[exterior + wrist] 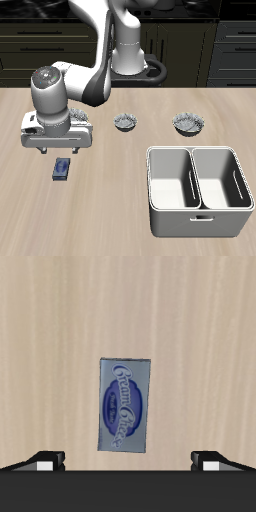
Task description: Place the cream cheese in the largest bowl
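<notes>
The cream cheese is a small dark blue box lying flat on the table well back from the front edge. In the wrist view it lies straight below me, label up. My gripper is open and empty, hovering just above the box, with its fingertips spread wider than the box. Two speckled ruffled bowls show farther back, a small one and a wider one. A third bowl is hidden behind my hand, so I cannot tell which is the largest bowl.
A white bin with two compartments stands near the table's front edge, beside the bowls' side of the table. The robot's arm and base rise at the back of the table.
</notes>
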